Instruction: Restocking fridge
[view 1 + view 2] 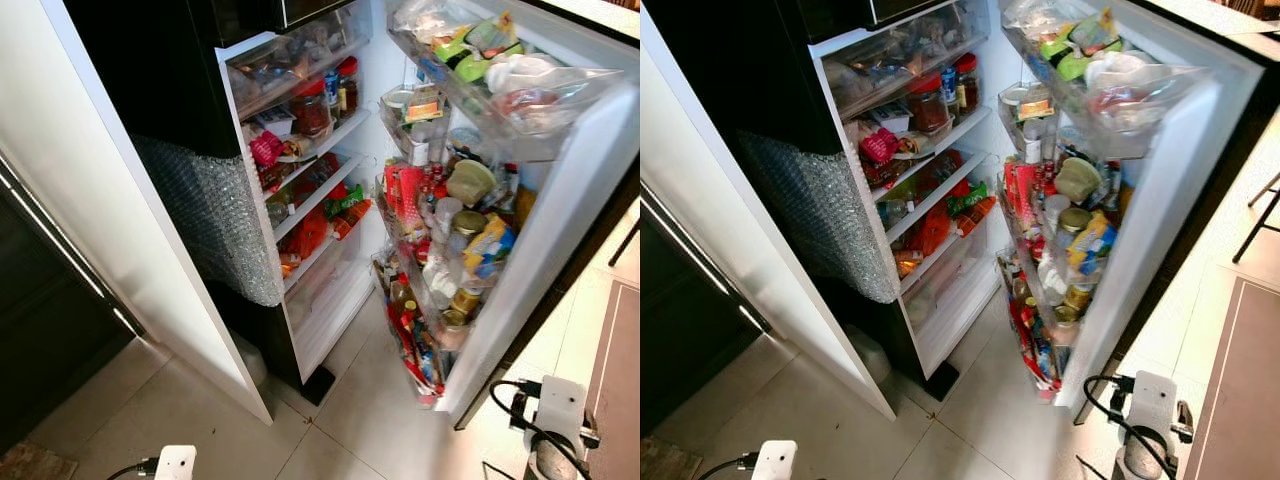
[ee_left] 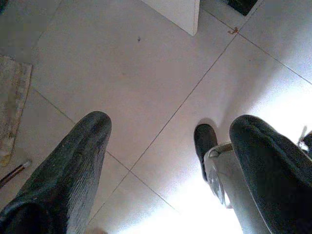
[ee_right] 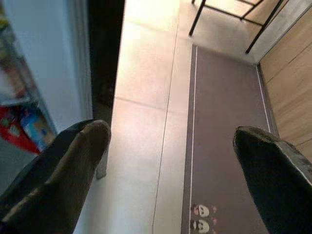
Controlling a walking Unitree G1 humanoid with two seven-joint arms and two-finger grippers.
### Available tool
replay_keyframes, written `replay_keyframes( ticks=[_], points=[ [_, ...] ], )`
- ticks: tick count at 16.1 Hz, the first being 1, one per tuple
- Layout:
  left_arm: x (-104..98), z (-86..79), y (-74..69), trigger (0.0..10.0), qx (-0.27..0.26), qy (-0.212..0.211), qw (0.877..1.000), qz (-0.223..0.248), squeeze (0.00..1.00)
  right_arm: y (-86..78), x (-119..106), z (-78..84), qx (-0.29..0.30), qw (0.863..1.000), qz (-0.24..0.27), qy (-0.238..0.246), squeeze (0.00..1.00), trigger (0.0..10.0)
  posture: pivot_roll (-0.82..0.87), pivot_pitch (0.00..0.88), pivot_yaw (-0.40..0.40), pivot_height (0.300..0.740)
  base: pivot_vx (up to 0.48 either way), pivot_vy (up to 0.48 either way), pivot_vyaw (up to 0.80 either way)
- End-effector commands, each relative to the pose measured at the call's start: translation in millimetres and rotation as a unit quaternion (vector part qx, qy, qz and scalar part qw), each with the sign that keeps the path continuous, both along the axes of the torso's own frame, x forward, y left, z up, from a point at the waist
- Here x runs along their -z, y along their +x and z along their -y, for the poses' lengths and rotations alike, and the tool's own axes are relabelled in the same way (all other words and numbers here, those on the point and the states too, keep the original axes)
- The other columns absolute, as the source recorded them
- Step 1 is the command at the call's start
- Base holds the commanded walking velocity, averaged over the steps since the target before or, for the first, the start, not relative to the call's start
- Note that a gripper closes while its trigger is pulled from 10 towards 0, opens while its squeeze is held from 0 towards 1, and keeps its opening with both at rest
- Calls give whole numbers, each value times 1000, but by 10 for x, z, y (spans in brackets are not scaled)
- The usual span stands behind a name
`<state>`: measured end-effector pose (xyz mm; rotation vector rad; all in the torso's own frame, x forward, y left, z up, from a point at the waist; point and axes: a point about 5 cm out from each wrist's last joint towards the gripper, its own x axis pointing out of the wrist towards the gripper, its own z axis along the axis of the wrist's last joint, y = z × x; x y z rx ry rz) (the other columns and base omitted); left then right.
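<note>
The fridge stands open before me. Its shelves are packed with red-lidded jars, a pink packet and orange and green packs. The open door swings out on the right, its bins crowded with bottles, jars and bags. Both arms hang low at my sides. My left gripper is open over pale floor tiles with nothing between its fingers. My right gripper is also open and holds nothing, beside the fridge door's outer edge.
Bubble wrap covers the fridge's left side, next to a white panel. A dark mat lies on the floor to the right, with black chair legs beyond. A rug edge lies to the left.
</note>
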<state>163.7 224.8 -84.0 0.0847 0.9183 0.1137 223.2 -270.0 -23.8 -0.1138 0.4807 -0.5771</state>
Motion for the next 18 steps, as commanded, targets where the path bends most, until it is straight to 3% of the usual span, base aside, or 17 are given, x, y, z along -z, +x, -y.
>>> replay_keyframes(
  ticks=[1,2,3,4,14,15,18],
  points=[
    [26,-33,-71,10000,8,7,1000,-18,0,2,-3,-25,-2,1000,6,-2,0,10000,-131,0,66,740,0,0,0],
    [26,-33,-71,10000,8,7,1000,-18,0,2,-3,-25,-1,1000,5,-2,0,10000,-131,0,66,740,0,0,0],
    [9,-43,-32,10000,10,11,1000,-14,0,276,-430,48,60,992,111,-22,0,10000,-135,0,71,740,0,0,0],
    [0,-49,-12,10000,10,13,1000,-14,0,428,-716,16,85,981,172,-28,0,10000,-133,0,71,740,0,0,0],
    [-10,-59,5,10000,14,15,1000,-11,0,572,-981,-259,57,976,207,-30,0,10000,-121,0,74,740,0,0,0],
    [-11,-61,6,10000,15,15,1000,-12,0,618,-990,-322,36,976,212,-15,0,10000,-122,0,77,740,0,0,0],
    [-11,-57,8,10000,18,15,1000,-12,0,810,-1096,-724,-109,969,219,19,0,10000,-116,0,72,740,0,0,0]
  ],
)
